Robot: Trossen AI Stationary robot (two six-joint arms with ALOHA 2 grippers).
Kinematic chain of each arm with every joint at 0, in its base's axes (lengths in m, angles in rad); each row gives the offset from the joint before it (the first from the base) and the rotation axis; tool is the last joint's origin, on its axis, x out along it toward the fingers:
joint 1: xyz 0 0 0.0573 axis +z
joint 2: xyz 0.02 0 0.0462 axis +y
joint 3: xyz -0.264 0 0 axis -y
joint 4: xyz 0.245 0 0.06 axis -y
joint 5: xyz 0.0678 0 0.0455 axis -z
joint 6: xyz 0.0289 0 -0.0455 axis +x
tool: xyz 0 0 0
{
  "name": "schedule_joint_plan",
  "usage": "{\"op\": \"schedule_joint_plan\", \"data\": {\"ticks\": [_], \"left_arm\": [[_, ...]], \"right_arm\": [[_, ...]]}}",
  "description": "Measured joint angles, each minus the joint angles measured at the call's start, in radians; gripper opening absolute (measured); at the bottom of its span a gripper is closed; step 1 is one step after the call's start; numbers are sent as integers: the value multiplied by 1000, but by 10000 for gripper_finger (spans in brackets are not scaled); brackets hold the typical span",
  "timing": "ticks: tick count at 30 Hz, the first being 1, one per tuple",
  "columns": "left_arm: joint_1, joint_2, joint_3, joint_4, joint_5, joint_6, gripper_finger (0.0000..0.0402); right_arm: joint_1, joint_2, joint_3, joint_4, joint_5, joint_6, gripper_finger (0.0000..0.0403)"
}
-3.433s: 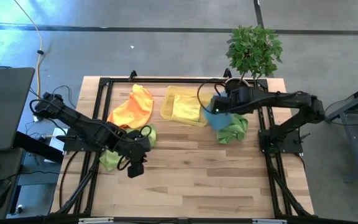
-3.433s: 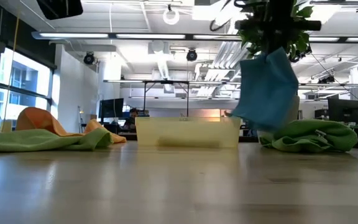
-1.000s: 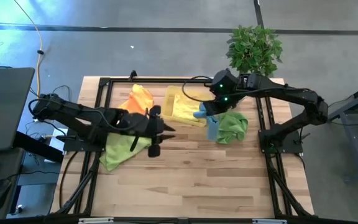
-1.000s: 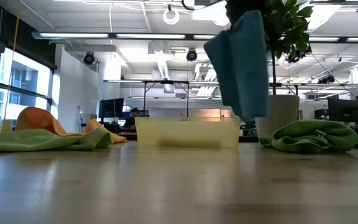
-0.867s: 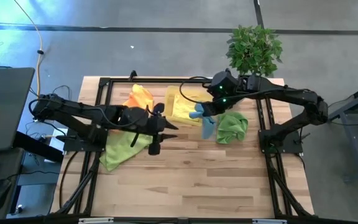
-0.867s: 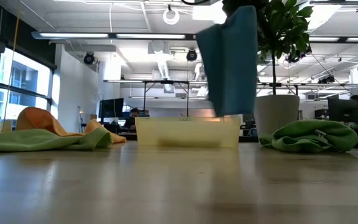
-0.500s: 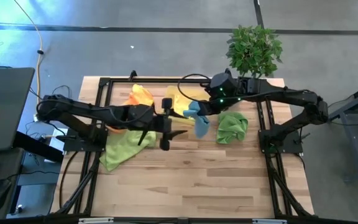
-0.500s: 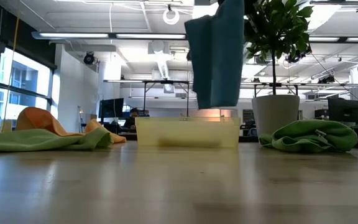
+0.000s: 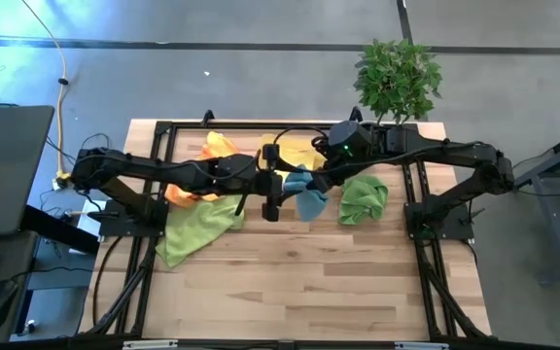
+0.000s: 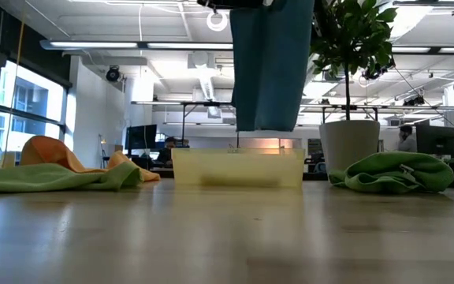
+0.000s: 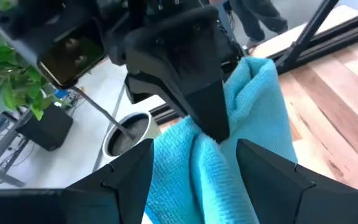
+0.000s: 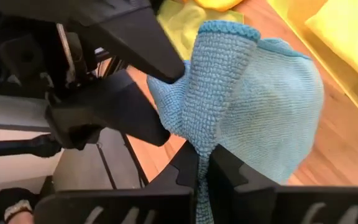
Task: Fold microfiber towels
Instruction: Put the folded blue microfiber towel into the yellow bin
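From my station, the table (image 9: 309,282) carries the tray (image 9: 304,154) against its far edge, about midway along. One towel (image 9: 217,156) lies bunched toward the far left corner, and another (image 9: 192,231) is spread just nearer the front, by the left edge. A third towel (image 9: 363,199) sits heaped toward the far right. Between them a fourth towel (image 9: 309,199) hangs above the table, just in front of the tray. A potted plant (image 9: 397,78) stands beyond the far right corner.

I'm working in an open-plan lab or office hall: a wooden bench (image 9: 309,272) on a bare concrete floor (image 9: 261,83), long ceiling lights (image 10: 117,45), exposed ducts, desks with monitors behind (a potted plant (image 9: 397,78) too).
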Motion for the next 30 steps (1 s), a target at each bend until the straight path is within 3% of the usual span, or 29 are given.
{"op": "schedule_joint_plan", "data": {"ticks": [19, 30], "left_arm": [[18, 24, 0, -4, -9, 170, 218], [18, 61, 0, -73, -24, 225, 218]], "right_arm": [[0, 29, 2, 8, 0, -129, 2], [-1, 86, 1, 32, 30, -403, 2]]}}
